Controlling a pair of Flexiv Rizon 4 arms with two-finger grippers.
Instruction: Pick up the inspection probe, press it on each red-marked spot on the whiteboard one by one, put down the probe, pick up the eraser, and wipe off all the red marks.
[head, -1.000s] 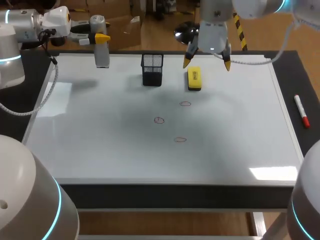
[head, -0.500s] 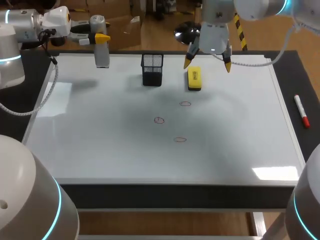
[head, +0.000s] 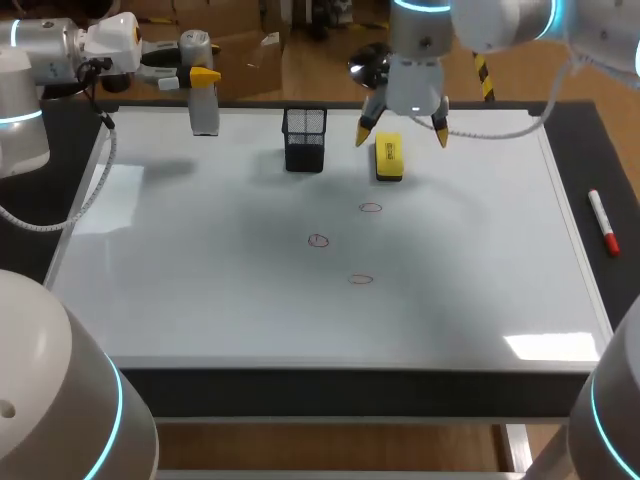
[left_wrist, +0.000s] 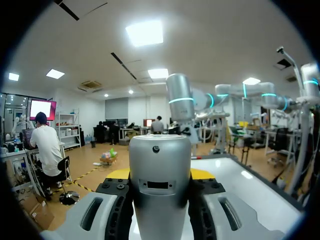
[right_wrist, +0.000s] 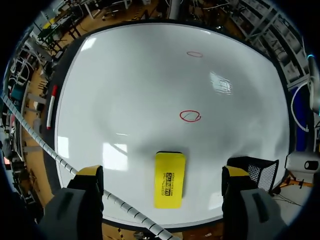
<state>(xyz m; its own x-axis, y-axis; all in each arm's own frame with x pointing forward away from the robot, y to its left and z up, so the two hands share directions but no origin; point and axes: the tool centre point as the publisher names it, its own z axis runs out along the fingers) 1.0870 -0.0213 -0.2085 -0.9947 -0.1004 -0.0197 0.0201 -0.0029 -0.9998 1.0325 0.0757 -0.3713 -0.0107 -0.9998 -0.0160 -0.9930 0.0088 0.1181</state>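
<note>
Right end effector (head: 402, 134) | spread wide | eraser (head: 388, 157) just beneath, untouched

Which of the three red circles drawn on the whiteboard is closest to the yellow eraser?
The rearmost red circle, just in front of the yellow block eraser. The middle circle and the front circle lie farther from it.
</note>
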